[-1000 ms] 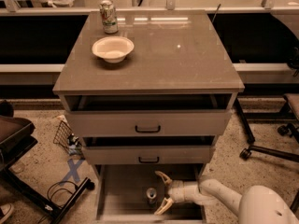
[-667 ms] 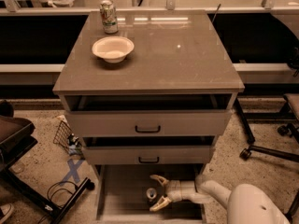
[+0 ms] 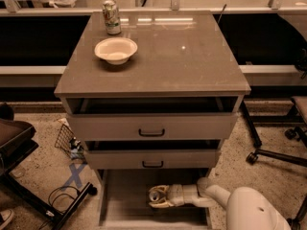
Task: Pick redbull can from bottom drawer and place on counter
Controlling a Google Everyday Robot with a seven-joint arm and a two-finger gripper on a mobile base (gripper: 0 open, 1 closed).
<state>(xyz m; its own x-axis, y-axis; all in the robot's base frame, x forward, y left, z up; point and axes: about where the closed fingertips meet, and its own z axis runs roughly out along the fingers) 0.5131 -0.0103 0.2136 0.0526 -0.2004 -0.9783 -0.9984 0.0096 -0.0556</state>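
A speckled floor (image 3: 38, 171) surrounds a grey three-drawer cabinet whose glossy grey-brown counter (image 3: 182, 66) carries a pale bowl (image 3: 115, 50) near its left rear and, just behind that, a green-and-white can (image 3: 112, 17) standing upright. The two upper drawers, each with a black handle (image 3: 151, 132), stand slightly ajar. The bottom drawer (image 3: 122, 210) is pulled well out at floor level. In it sits the redbull can (image 3: 155, 193), its silver top showing, towards the middle of the tray. The white arm (image 3: 216, 196) reaches in low from the right, and the gripper (image 3: 154, 197) lies level with the can, one finger on each side and still drawing in, not yet closed on the can. The step in hand reads as the grasp itself, with the lift not yet begun, since the can is down inside the tray. The next move would call for raising it straight up and out towards the front, keeping clear of the overhanging middle drawer front (image 3: 152, 159). It then has to be carried high over the counter's pale edge and set down on the bare right side, away from the bowl and the other can.
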